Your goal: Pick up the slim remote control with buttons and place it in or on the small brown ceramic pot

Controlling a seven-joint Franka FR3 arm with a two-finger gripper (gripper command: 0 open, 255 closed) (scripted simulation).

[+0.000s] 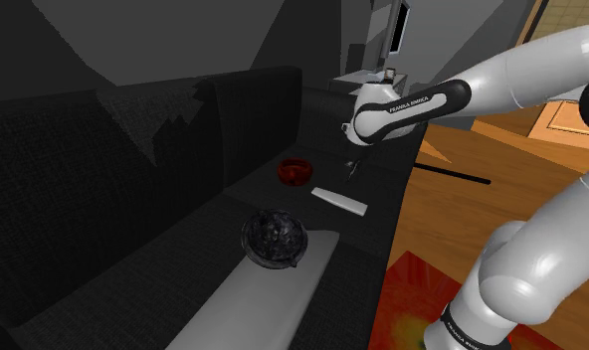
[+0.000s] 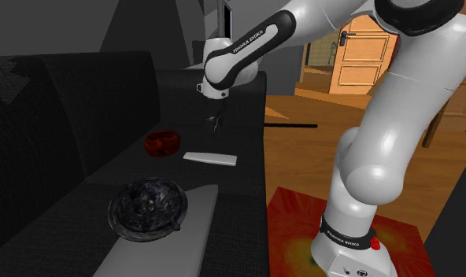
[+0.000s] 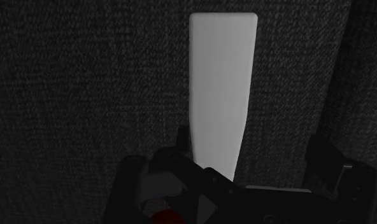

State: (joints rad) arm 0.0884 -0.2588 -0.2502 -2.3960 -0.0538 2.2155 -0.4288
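Hovering over the sofa seat (image 1: 263,199), the gripper (image 1: 354,171) has its fingers (image 3: 181,141) spread and holds nothing. The remote (image 1: 339,200), drawn as a plain white slab with no buttons that I can make out, lies flat on the dark fabric just below the gripper, near the seat's front edge. The step in hand looks like the final approach before the grasp. In the wrist view the remote (image 3: 222,89) runs lengthwise away from the hand, so the jaws should close across its narrow width, which is the right orientation. The slab sits closer to one finger than the other, though, and the hand seems to be over one end of it. A good descent would first centre the slab between the fingers and shift toward its middle, so that it does not tip when lifted. Because the slab is thin, the fingertips need to go nearly down to the fabric before closing, dropping straight so that neither tip lands on top or nudges it sideways. The small dark red pot (image 1: 294,171) stands close by but apart from the remote, toward the backrest, so the lift should be vertical before any move across. A dark bowl (image 1: 274,239) on a pale grey cushion (image 1: 283,298) sits well clear of that path.
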